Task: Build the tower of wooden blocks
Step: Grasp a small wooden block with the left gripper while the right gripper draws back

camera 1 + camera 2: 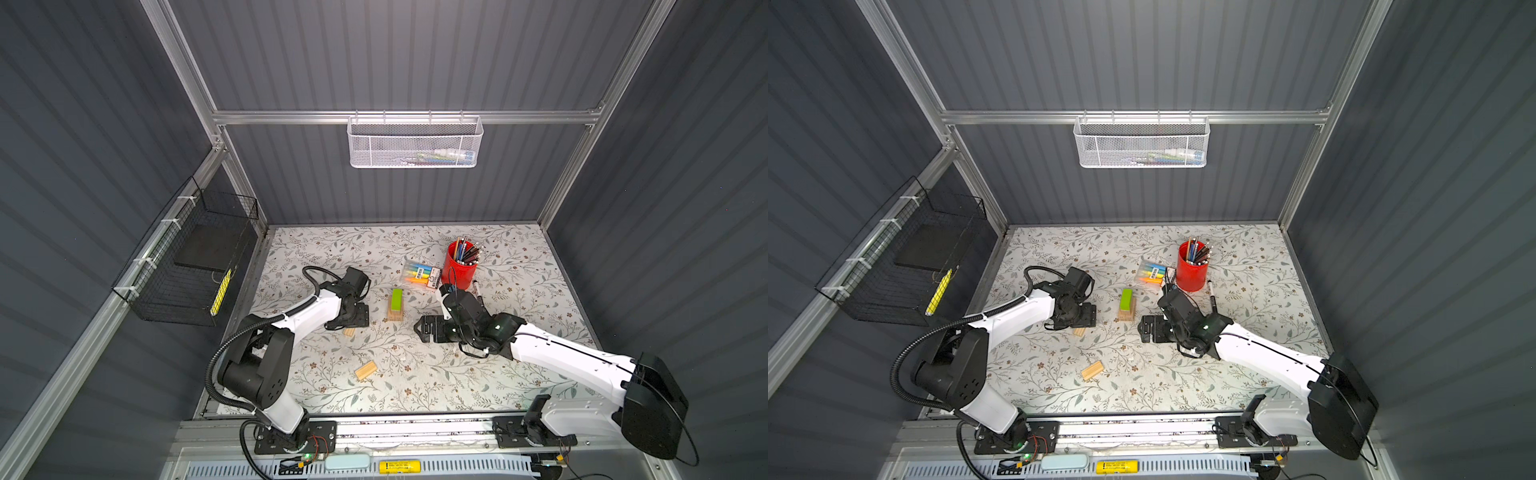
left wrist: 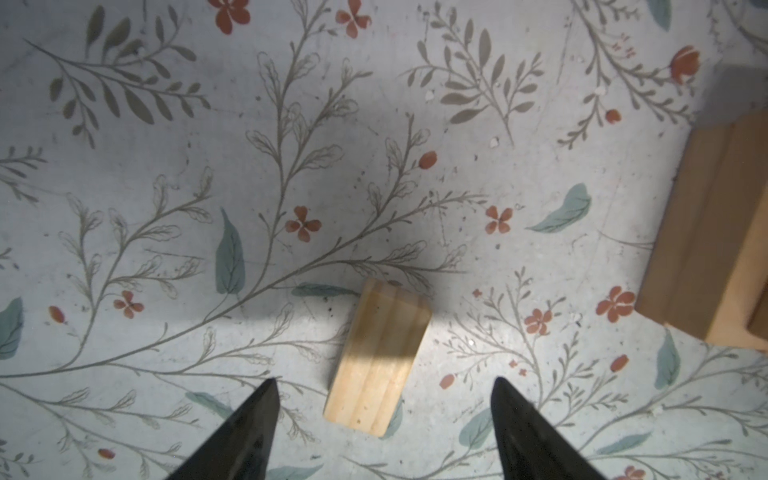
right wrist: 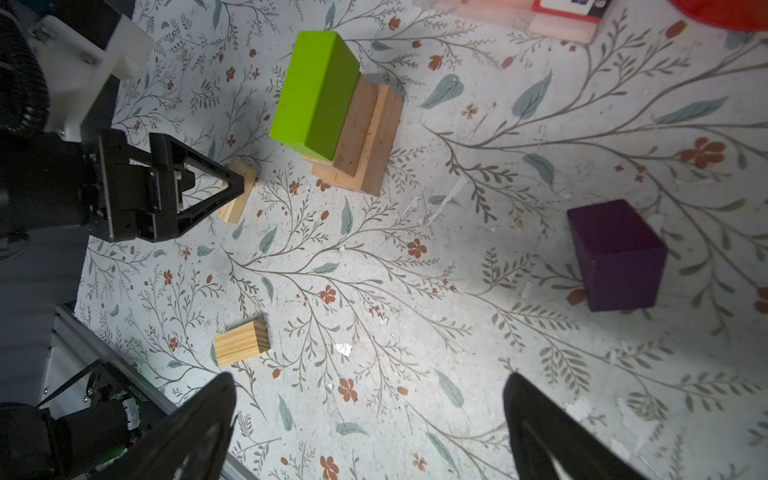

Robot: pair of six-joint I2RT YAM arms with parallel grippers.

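The tower (image 1: 395, 306) (image 1: 1126, 306) stands mid-table: a lime green block (image 3: 313, 91) lies on stacked tan wood blocks (image 3: 365, 141). My left gripper (image 2: 382, 380) (image 1: 351, 326) (image 1: 1081, 326) hangs open over a tan block (image 2: 378, 357) (image 1: 349, 331) just left of the tower; the block lies between the fingers and touches neither. My right gripper (image 3: 370, 380) (image 1: 419, 328) (image 1: 1144, 328) is open and empty to the right of the tower. A dark purple block (image 3: 615, 253) sits on the table near it. Another tan block (image 1: 365, 370) (image 1: 1092, 370) (image 3: 241, 341) lies nearer the front.
A red pencil cup (image 1: 459, 264) and a clear pack of highlighters (image 1: 422, 274) stand behind the tower, with a black marker (image 1: 476, 287) beside the cup. A black wire basket (image 1: 187, 266) hangs on the left wall, and a white mesh basket (image 1: 415, 141) on the back rail.
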